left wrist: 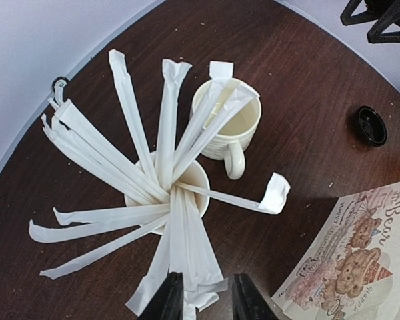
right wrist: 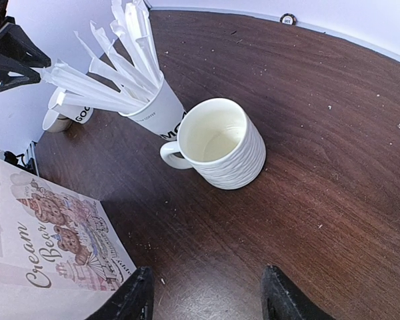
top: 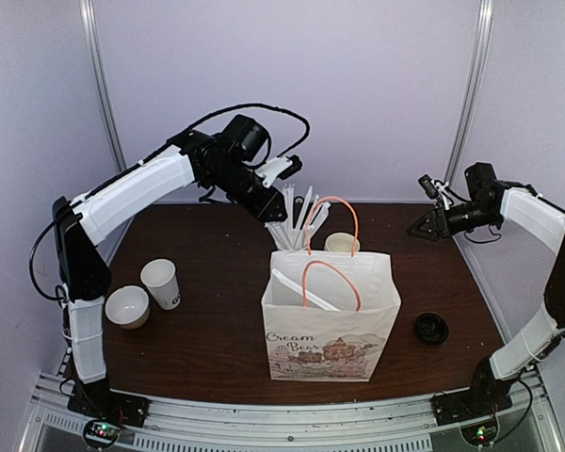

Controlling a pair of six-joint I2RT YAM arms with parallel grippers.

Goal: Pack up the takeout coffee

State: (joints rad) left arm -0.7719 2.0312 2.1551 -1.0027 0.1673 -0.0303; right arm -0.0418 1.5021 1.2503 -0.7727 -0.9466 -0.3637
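left claw (left wrist: 207,280) hangs over the stick cup (left wrist: 197,175) w/ its fingers narrow and a few wrapped stick ends between them – can't tell if it's actually pinching any. right claw (right wrist: 207,272) is wide w/ nothing in it, up over the tabletop (right wrist: 333,167) near the cream mug (right wrist: 223,143). Takeout coffee: one white paper cup (top: 160,282), no lid on, stands at the left just beside a small bowl (top: 127,306), well apart from the paper bag (top: 330,330) – & a black lid (top: 431,328) lies on the tabletop right of the bag.
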